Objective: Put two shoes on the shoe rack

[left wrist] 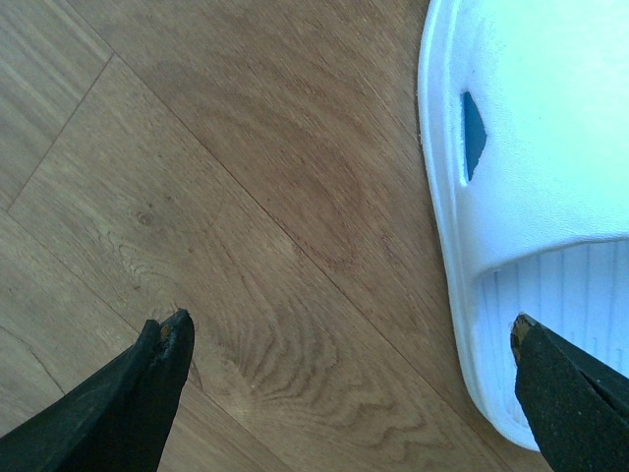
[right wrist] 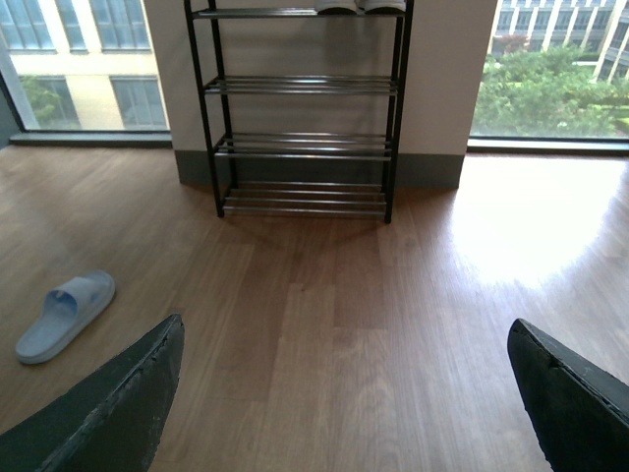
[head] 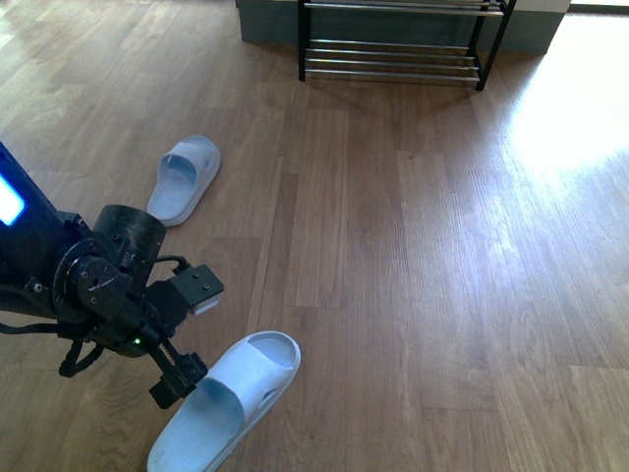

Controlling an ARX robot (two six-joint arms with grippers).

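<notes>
Two pale blue rubber slides lie on the wood floor. The near slide [head: 231, 403] is beside my left gripper [head: 192, 336], which is open and low over the floor. In the left wrist view one fingertip [left wrist: 539, 346] is over the slide's [left wrist: 541, 147] edge, the other over bare floor, and the gripper [left wrist: 349, 339] is empty. The far slide [head: 185, 179] lies farther ahead on the left; it also shows in the right wrist view [right wrist: 64, 315]. The black shoe rack [head: 398, 59] stands far ahead. My right gripper [right wrist: 344, 344] is open, empty and faces the rack [right wrist: 300, 108]. Pale shoe soles [right wrist: 359, 6] show on its top tier, cut off by the frame.
A grey-based wall [right wrist: 442, 88] stands behind the rack, with windows on both sides. A bright sunlit patch [head: 570, 118] lies on the floor at the right. Wood floor stretches between the slides and the rack.
</notes>
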